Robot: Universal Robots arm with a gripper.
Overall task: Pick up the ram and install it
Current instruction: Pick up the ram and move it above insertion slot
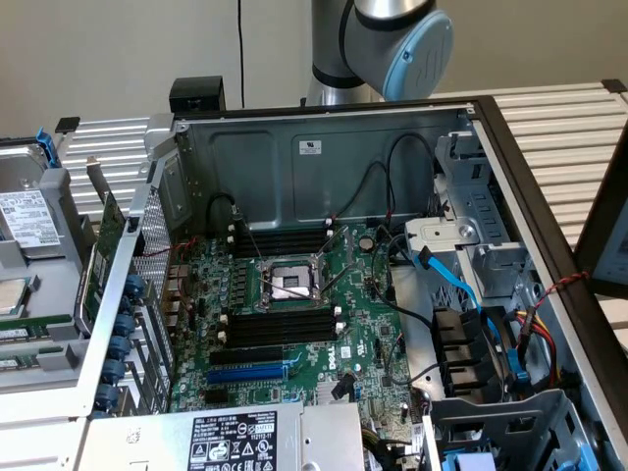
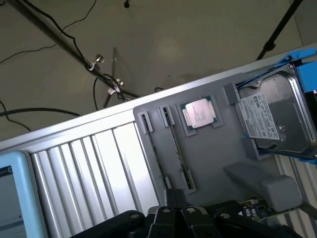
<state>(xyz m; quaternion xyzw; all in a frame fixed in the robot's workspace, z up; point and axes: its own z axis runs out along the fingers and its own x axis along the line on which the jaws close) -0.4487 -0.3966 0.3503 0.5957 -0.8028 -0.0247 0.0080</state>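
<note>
I saw the gripper (image 2: 174, 197) with its fingers pressed together and nothing between them. Its tips showed against the edge of the gray tray (image 2: 218, 148), at the end of one of the tray's two long grooves (image 2: 174, 148). In that tray a processor chip (image 2: 198, 113) lay just beside the grooves, and a hard drive (image 2: 277, 116) sat on the chip's far side. In the exterior view the ram (image 1: 34, 336) looked to be a thin green strip lying in the tray, though I could not tell for sure. The open computer case (image 1: 324, 157) stood just beside the tray, the ram not yet in its black memory slots (image 1: 280, 324).
</note>
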